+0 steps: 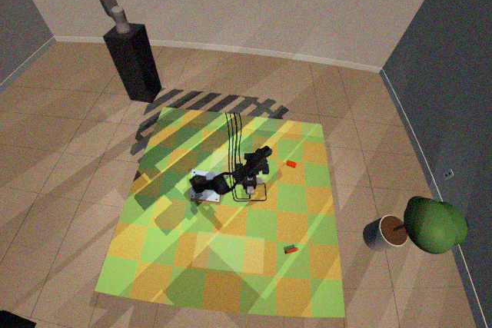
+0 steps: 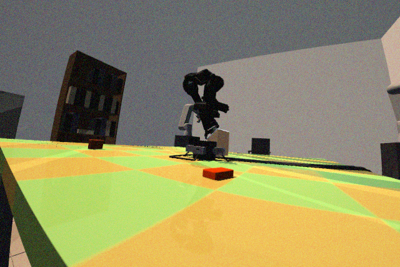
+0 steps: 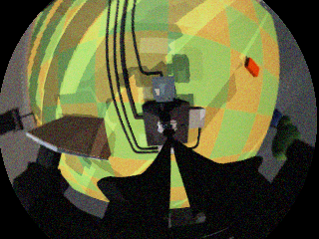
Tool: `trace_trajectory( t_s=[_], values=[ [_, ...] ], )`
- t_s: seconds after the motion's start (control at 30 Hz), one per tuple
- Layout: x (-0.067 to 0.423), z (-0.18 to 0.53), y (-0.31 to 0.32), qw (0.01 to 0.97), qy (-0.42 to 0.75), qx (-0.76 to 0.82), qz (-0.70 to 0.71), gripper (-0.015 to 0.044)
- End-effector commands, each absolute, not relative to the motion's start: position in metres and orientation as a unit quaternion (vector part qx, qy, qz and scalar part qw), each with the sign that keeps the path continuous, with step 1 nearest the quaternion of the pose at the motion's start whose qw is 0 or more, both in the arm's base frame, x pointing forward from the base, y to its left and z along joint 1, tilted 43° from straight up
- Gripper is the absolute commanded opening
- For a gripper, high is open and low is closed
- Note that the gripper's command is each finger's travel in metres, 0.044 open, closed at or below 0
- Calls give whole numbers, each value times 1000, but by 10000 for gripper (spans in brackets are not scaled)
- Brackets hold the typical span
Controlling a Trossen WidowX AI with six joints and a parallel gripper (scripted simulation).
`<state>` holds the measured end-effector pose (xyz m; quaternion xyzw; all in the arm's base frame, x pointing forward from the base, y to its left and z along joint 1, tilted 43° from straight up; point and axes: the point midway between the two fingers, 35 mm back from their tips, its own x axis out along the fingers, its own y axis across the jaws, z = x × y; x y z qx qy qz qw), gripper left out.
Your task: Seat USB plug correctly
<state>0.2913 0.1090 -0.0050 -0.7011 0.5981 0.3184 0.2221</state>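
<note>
The USB plug [image 3: 163, 88] sits on top of the power cube [image 3: 174, 121], near the middle of the worktop [image 1: 222, 245]; in the wrist view it is at the fingertips, over the middle of the dark cube. How deep it sits in the socket, and which way round it is, I cannot tell — the pictures are too coarse there.

The end effector [image 3: 167, 131] hangs directly over the cube, pointing down, and its fingers are nearly together and clamped on the USB plug. In the exterior view the arm [image 2: 204, 95] is folded high above the cube, with the wrist bent down to it.

Black cables [image 1: 233, 134] run from the cube toward the far edge of the worktop, and a loop of them lies around the cube. The arm's base stands on a pale plate [image 1: 204, 193], just beside the cube.

A red block [image 1: 291, 163] lies apart to one side — another small red and green piece [image 1: 290, 249] lies well apart, nearer the front edge. On the floor beside the worktop stands a potted plant [image 1: 420, 226].
</note>
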Motion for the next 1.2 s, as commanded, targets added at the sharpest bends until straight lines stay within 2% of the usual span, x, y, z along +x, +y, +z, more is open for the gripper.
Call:
trace_trajectory(
  t_s=[0.0, 1.17],
  values=[
    [291, -6, 108, 219, 598, -702, 319, 0],
    [292, -9, 105, 219, 598, -702, 319, 0]
  ],
)
